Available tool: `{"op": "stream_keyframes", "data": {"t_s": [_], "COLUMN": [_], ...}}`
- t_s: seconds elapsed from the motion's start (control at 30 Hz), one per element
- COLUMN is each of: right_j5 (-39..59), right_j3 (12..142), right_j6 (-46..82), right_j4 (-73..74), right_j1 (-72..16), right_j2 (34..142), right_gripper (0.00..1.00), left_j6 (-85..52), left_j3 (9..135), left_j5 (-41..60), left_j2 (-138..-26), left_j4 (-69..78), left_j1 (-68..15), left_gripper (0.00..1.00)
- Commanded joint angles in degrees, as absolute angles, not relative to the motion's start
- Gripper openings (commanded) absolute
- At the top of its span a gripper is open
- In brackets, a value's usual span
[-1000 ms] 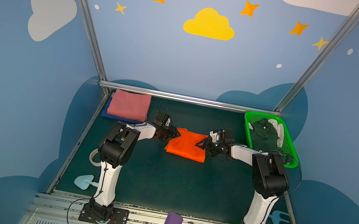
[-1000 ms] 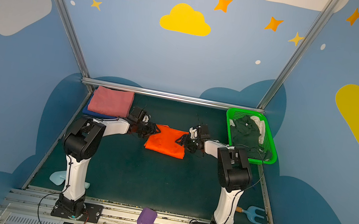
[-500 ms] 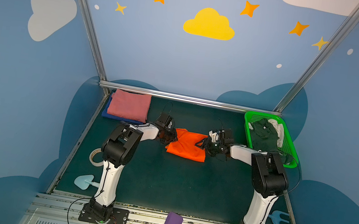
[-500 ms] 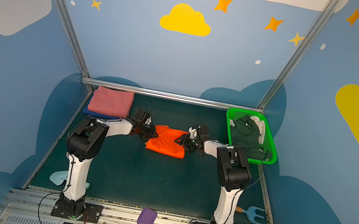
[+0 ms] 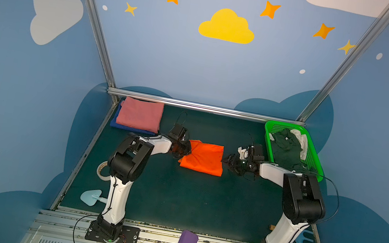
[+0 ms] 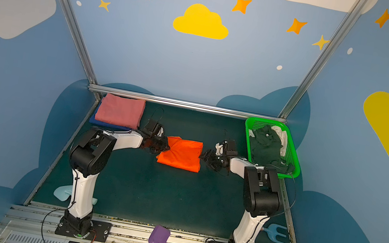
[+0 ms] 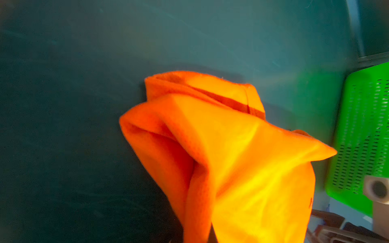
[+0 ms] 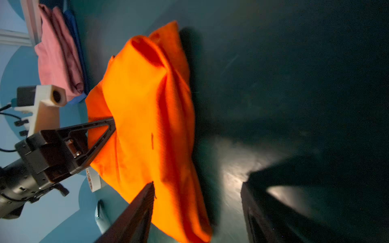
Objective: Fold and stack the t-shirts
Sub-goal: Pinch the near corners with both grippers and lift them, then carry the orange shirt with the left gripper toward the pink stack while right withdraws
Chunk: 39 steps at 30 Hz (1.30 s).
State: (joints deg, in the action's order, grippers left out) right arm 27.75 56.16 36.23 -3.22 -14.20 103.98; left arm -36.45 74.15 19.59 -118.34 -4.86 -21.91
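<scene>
Where the counter (image 5: 175, 194) reaches its far-left corner, stack: pink t-shirt (image 5: 139, 117), a soft folded rectangle, atop blue t-shirt (image 5: 115, 122), only its edge showing.
Left end effector (image 5: 185, 150): pinched together on orange t-shirt (image 5: 204, 157) at its left edge; the right wrist view shows the clamp.
Orange shirt: folded rectangle, mid-counter; the left wrist view shows puffed layers.
Right end effector (image 5: 226, 161): jaws apart at the shirt's right edge.
Basket (image 5: 281, 128): green perforated plastic, far right, rumpled dark cloth (image 5: 287, 148) inside.
</scene>
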Motion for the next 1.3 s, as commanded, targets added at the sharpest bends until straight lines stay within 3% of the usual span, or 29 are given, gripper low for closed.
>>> {"op": "stream_keyframes", "data": {"t_s": [0.0, 0.6, 1.03, 1.27], "right_j5": [24.7, 24.7, 25.7, 26.0], "right_j3": [54.8, 51.9, 52.6, 52.7], "right_j6": [34.3, 33.4, 32.4, 32.2], "right_j4": [-6.5, -7.2, -7.5, -7.3], "right_j1": [-13.6, -13.3, -12.9, -12.6], "right_j2": [99.3, 87.7, 88.2, 89.0], "right_gripper": [0.67, 0.67, 0.67, 0.67], "left_j6": [-33.8, -17.2, 0.1, 4.6], "left_j3": [73.5, 98.7, 119.1, 124.9], "left_j5": [15.7, 7.7, -6.6, -11.5], "left_j2": [-115.8, -121.4, -130.6, -133.1], "left_j4": [-9.5, -32.5, -44.9, -44.1], "left_j1": [-21.7, -16.5, -14.7, -14.4], "left_gripper": [0.05, 0.05, 0.05, 0.05]}}
